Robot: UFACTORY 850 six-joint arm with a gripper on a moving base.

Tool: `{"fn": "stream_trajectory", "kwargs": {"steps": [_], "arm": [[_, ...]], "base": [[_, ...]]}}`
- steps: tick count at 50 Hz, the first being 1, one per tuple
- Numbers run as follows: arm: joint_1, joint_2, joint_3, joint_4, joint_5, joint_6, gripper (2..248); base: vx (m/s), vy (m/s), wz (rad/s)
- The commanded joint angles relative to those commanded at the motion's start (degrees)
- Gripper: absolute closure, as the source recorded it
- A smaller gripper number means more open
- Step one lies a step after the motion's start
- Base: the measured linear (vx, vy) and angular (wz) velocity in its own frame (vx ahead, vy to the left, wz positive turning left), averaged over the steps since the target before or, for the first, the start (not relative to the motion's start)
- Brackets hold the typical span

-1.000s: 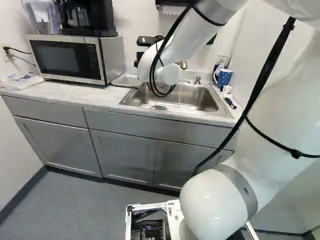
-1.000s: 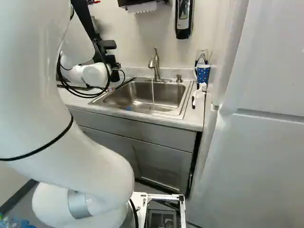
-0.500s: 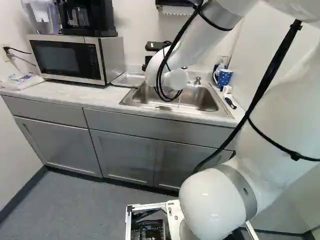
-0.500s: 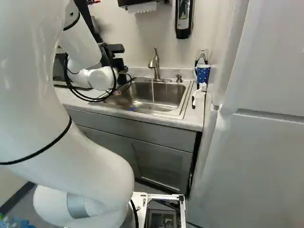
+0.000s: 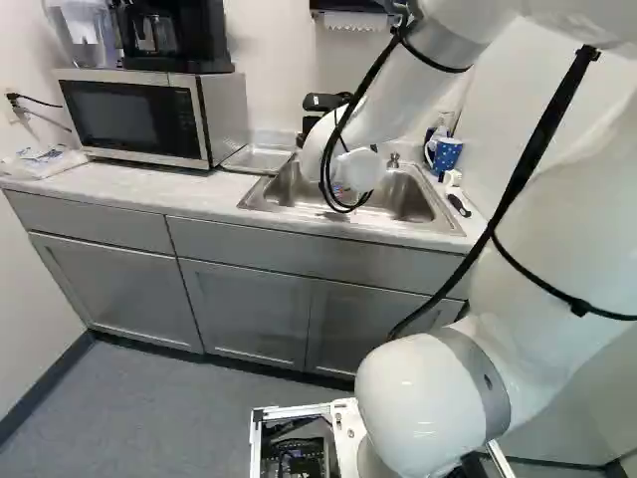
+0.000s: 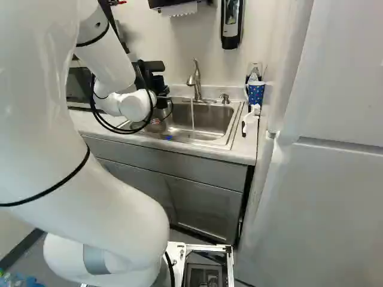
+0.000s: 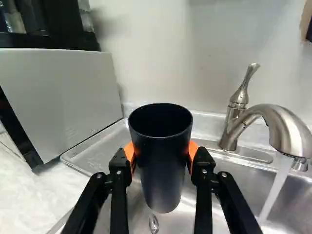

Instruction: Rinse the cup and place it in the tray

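Only the wrist view clearly shows the gripper (image 6: 157, 121) pinching the black cup (image 7: 162, 165); arm's (image 5: 388, 110) swung right since earlier, cup included.

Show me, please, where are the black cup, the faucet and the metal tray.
Black cup (image 7: 162, 168): wrist view, outer wall.
Faucet (image 7: 284, 127): wrist view, curved spout.
Metal tray (image 5: 259, 159): left base view, bare bottom.

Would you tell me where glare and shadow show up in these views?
Left base view: small glints on the glossy white arm; wrist view: highlights on the faucet, a soft shadow on the wall near the microwave, and deep shade inside the cup.
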Motion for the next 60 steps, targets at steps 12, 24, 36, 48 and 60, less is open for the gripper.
{"fn": "stream_trajectory", "kwargs": {"steps": [12,24,36,48,60], "arm": [[-1.26,-0.81,0.78,0.00,0.69,0.00,127],[-2.74,-2.05,1.11,0.00,0.76,0.00,127],[-4.09,-3.53,1.22,0.00,0.76,0.00,127],[-4.90,-4.76,1.58,0.00,-0.12,0.00,127],[-5.30,-6.14,1.81,0.00,-0.12,0.00,127]], "base": [[0.000,0.000,0.000],[0.000,0.000,0.000],[0.000,0.000,0.000],[0.000,0.000,0.000],[0.000,0.000,0.000]]}}
